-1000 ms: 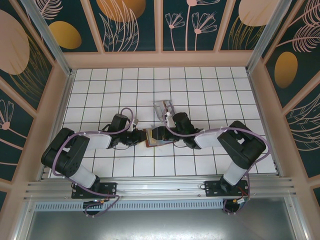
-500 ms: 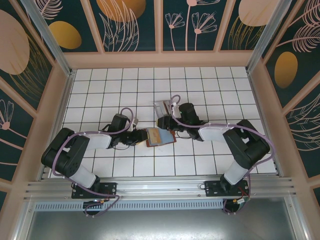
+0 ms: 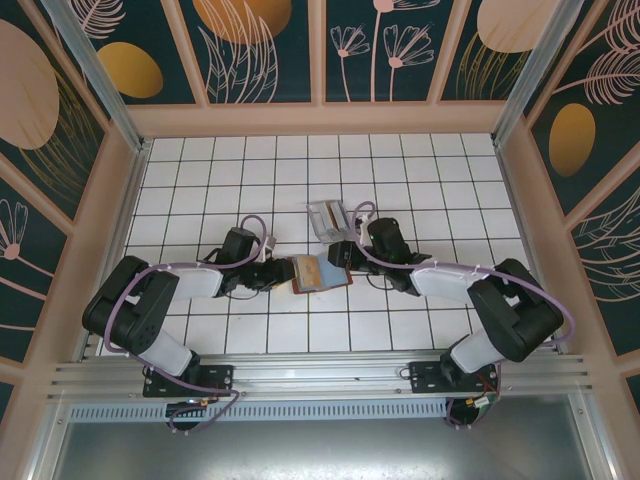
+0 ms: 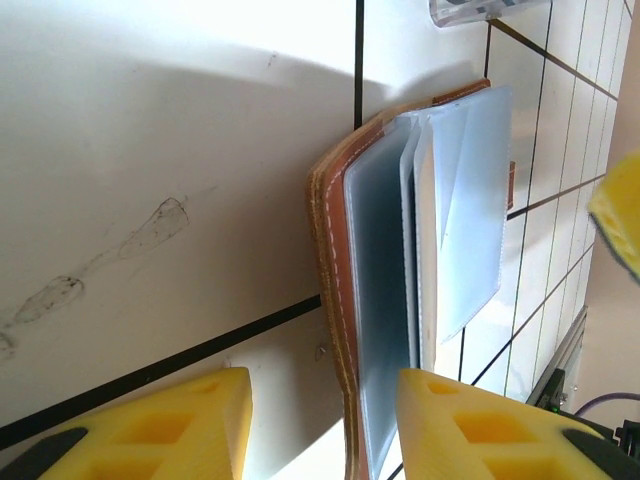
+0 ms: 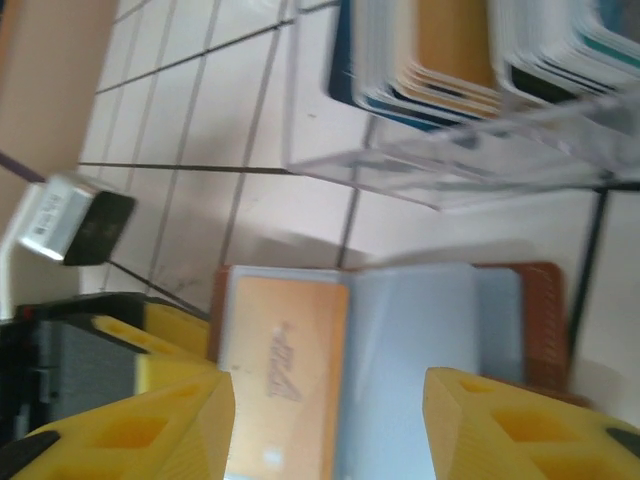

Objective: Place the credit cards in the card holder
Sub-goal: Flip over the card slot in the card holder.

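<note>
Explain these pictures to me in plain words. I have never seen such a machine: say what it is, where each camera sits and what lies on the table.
This is a robot with two arms bolted at the near edge of a tiled table. The overhead picture looks down from above and behind them. The other two come from a camera on each wrist, so the yellow fingers at the bottom are that arm's own. On the table lies a brown card holder, opened, with clear sleeves; a gold card shows in one. Just beyond it stands a clear plastic case of stacked cards. The left hand sits at the holder's edge, open. The right hand hovers between holder and case, open and empty.
</note>
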You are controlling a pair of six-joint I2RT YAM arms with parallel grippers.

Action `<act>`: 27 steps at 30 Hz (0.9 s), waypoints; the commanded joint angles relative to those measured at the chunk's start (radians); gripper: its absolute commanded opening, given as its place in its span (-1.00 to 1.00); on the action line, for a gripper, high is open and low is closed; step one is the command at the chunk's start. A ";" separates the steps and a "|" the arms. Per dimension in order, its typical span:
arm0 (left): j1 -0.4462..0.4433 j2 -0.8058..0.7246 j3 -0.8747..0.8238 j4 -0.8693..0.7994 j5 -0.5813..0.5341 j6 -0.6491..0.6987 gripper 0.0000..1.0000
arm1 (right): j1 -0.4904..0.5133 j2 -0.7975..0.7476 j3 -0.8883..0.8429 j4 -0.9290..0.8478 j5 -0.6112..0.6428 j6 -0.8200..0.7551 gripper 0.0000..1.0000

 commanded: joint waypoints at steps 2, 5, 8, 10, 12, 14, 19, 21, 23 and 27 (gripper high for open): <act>-0.002 -0.037 0.009 -0.008 -0.018 0.002 -0.10 | 0.000 0.006 -0.044 -0.041 0.012 -0.018 0.11; -0.003 -0.039 0.011 -0.002 -0.008 -0.003 -0.07 | 0.003 0.029 -0.067 0.011 -0.014 0.002 0.12; -0.003 -0.044 0.011 0.000 -0.014 -0.009 -0.06 | 0.007 0.061 -0.056 0.022 -0.044 -0.002 0.09; -0.003 -0.042 0.014 0.006 -0.004 -0.015 -0.06 | 0.019 0.062 -0.055 0.033 -0.054 0.000 0.05; -0.003 -0.045 0.012 0.003 -0.009 -0.011 -0.06 | 0.031 0.069 -0.042 0.032 -0.055 -0.007 0.00; -0.003 -0.043 0.008 0.007 -0.013 -0.016 -0.08 | 0.035 0.078 -0.021 0.008 -0.057 -0.020 -0.05; -0.003 -0.047 0.004 0.023 -0.010 -0.026 -0.14 | 0.045 0.102 -0.008 0.027 -0.085 -0.026 -0.17; -0.003 -0.043 0.010 0.020 -0.010 -0.029 -0.15 | 0.052 0.110 0.011 0.004 -0.087 -0.034 -0.18; -0.003 -0.042 0.018 0.020 -0.001 -0.031 -0.14 | 0.061 0.108 0.015 0.011 -0.087 -0.038 -0.18; -0.003 -0.042 0.030 0.014 -0.013 -0.033 -0.01 | 0.073 0.140 0.029 0.067 -0.147 -0.054 -0.19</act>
